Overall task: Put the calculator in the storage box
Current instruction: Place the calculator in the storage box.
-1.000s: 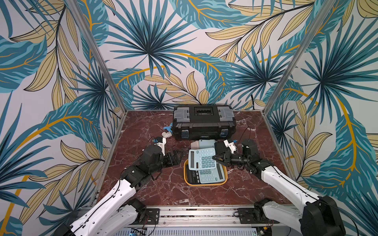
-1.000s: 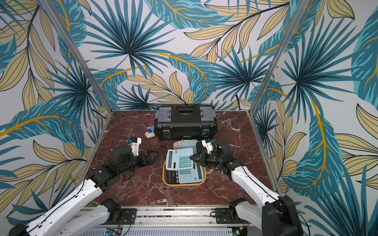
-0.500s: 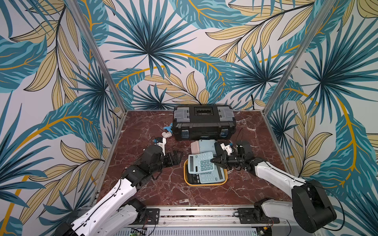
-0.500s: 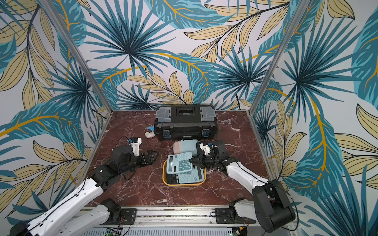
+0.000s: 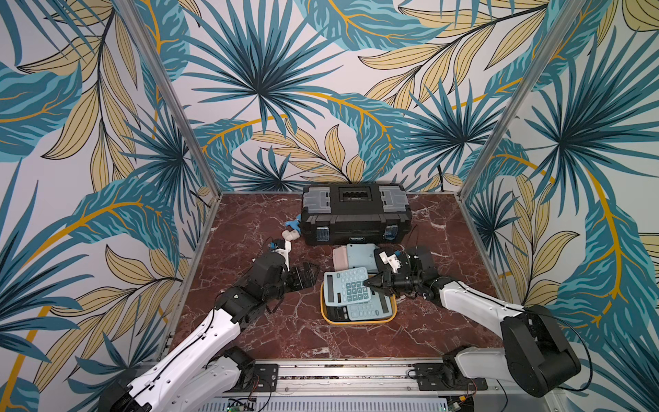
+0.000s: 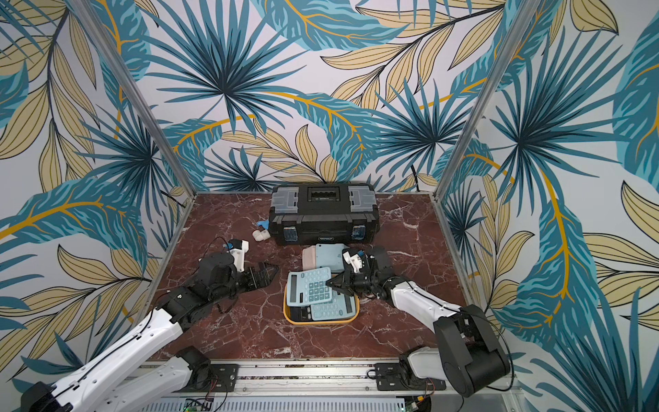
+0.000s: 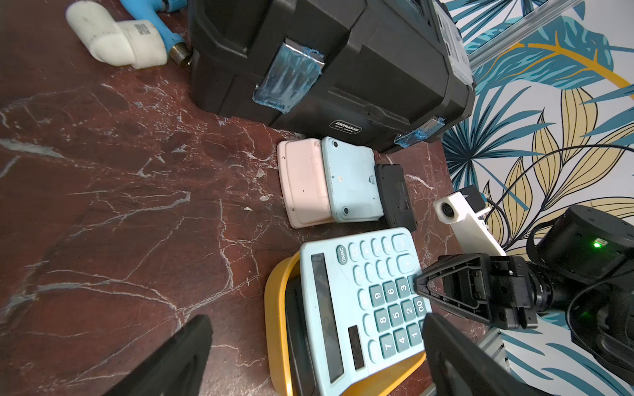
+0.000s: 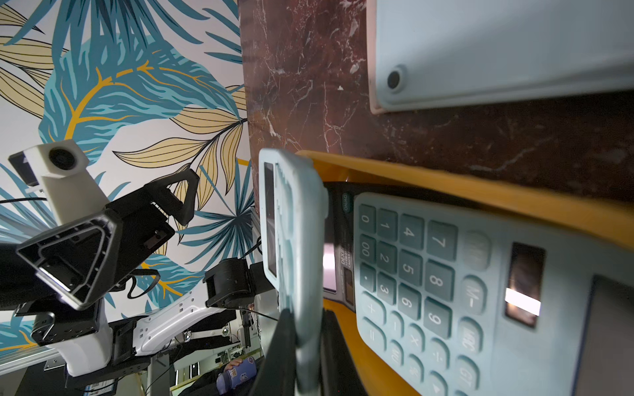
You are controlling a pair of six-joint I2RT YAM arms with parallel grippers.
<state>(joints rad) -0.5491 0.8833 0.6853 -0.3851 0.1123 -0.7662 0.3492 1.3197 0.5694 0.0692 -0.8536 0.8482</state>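
The right end effector point(image 5: 371, 284) is clamping the light-blue calculator point(image 5: 346, 287) by the side facing the tabletop's point(image 5: 285, 339) right edge. It is holding it tilted over the yellow storage box point(image 5: 357, 322) near the tabletop's middle, overlapping a second calculator point(image 5: 367, 310) lying inside. The left end effector point(image 5: 306, 277) is hovering just beside the box, its fingers spread wide apart.

Right jaws pinch blue calculator point(image 5: 347, 287), tilted over yellow storage box point(image 5: 358, 321); left jaws spread.
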